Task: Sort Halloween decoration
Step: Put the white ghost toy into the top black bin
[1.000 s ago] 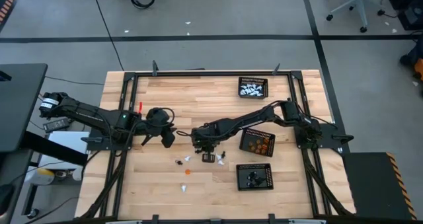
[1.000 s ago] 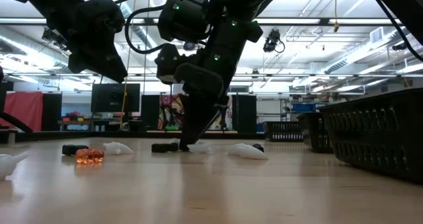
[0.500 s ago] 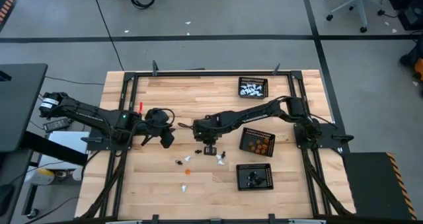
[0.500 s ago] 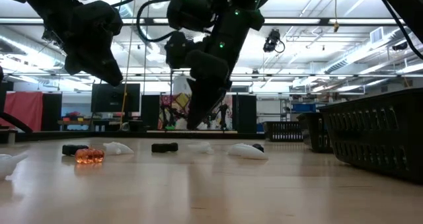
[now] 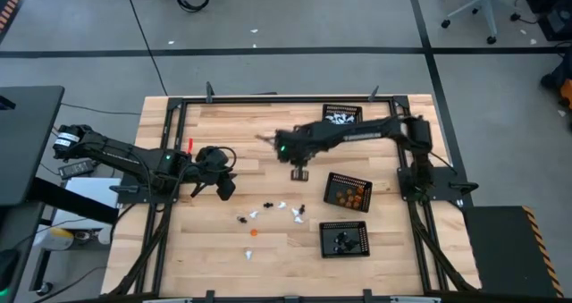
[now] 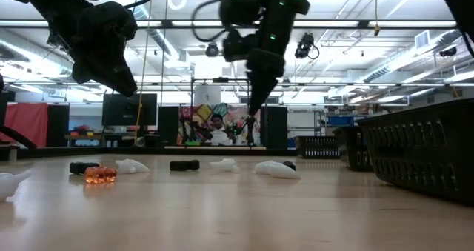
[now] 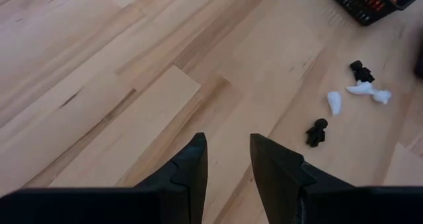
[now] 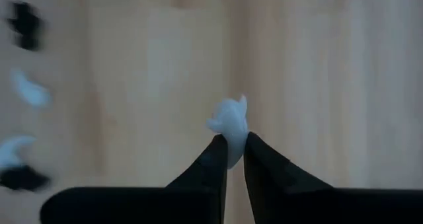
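Observation:
The Halloween decoration is a scatter of tiny white, black and orange figures (image 5: pixel 284 206) lying on the wooden table, seen in the low view as a row (image 6: pixel 185 164). My right gripper (image 8: pixel 236 143) hangs above the table (image 5: pixel 299 172), on the far side of the scatter, shut on one white figure (image 8: pixel 229 118). My left gripper (image 7: pixel 228 148) waits open and holds nothing at the table's left (image 5: pixel 225 189), tipped down toward the wood. My right gripper pinches the white figure's lower end (image 8: pixel 231 135) between its two fingertips. The fingers come from above, pointing steeply down. Most of the figure sticks out past the tips, lifted clear of the table.
Three black mesh trays stand on the right. One with white figures (image 5: pixel 342 117) is at the far edge. One with orange figures (image 5: pixel 348 191) is in the middle. One with black figures (image 5: pixel 344 239) is nearest. A person shows in the room behind (image 6: pixel 216 132).
My right gripper has risen from among the scattered figures and swung toward the table's far edge and a little right. It stays shut and carries the white figure clear of the wood.

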Controlling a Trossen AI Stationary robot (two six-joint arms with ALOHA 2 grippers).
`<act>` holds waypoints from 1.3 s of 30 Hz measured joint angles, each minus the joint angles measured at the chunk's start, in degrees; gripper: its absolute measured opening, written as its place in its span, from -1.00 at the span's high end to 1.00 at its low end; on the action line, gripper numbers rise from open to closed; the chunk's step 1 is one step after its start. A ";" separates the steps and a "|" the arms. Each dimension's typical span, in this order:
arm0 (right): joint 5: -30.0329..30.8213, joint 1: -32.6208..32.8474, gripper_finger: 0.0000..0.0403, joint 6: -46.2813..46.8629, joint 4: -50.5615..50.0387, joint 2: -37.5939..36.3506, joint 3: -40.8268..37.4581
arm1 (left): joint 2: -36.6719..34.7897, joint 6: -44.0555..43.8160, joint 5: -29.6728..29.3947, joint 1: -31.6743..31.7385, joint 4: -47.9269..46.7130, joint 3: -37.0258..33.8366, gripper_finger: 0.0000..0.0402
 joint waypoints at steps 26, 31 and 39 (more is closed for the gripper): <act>-5.36 -41.75 0.73 -0.63 9.56 -24.45 -28.97 | 0.00 -5.35 -0.04 -0.01 3.58 0.00 0.39; -11.15 -44.69 0.60 1.09 9.37 -24.45 -28.97 | 0.00 -5.87 -0.04 -0.01 3.61 0.00 0.39; -12.21 -44.25 0.52 3.05 7.65 -24.45 -28.97 | 0.00 -5.90 -0.04 0.00 3.61 0.00 0.38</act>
